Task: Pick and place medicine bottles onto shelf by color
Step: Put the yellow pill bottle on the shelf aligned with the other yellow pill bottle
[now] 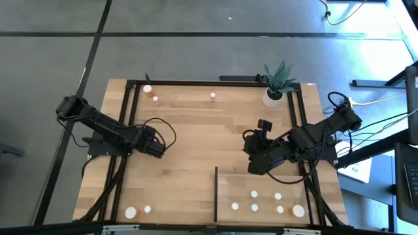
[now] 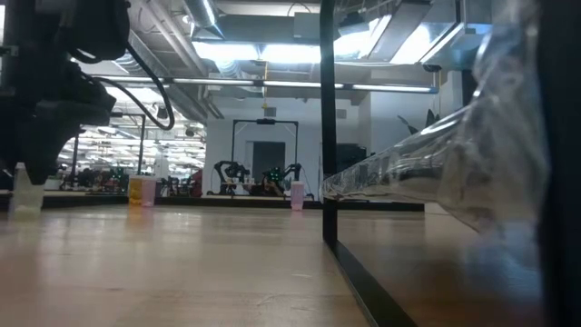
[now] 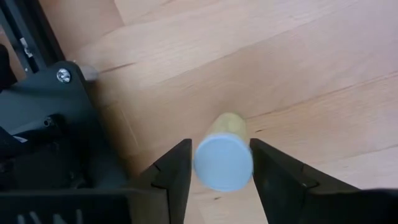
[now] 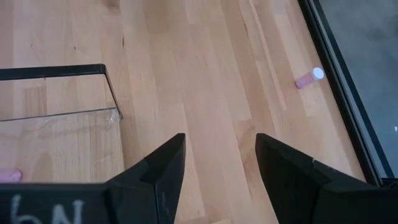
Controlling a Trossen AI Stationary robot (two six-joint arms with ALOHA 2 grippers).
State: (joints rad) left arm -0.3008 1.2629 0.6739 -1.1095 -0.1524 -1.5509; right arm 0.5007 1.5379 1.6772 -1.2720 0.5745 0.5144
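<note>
From above, the shelf [image 1: 261,186] at the near right carries six medicine bottles, and in the left wrist view the left pincer [image 3: 219,163] grasps a yellowish bottle [image 3: 224,155], which it must next carry there, while the right pincer [image 4: 217,162] hangs released, empty.

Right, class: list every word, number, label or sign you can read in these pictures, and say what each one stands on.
"6N": white characters on the dark body of the right gripper, cut off at the picture's edge, so the reading is uncertain.
White-capped, pale-bodied medicine bottle between the left gripper's jaws: no label shows.
Small bottles on the light-wood shelf: too small to read.
</note>
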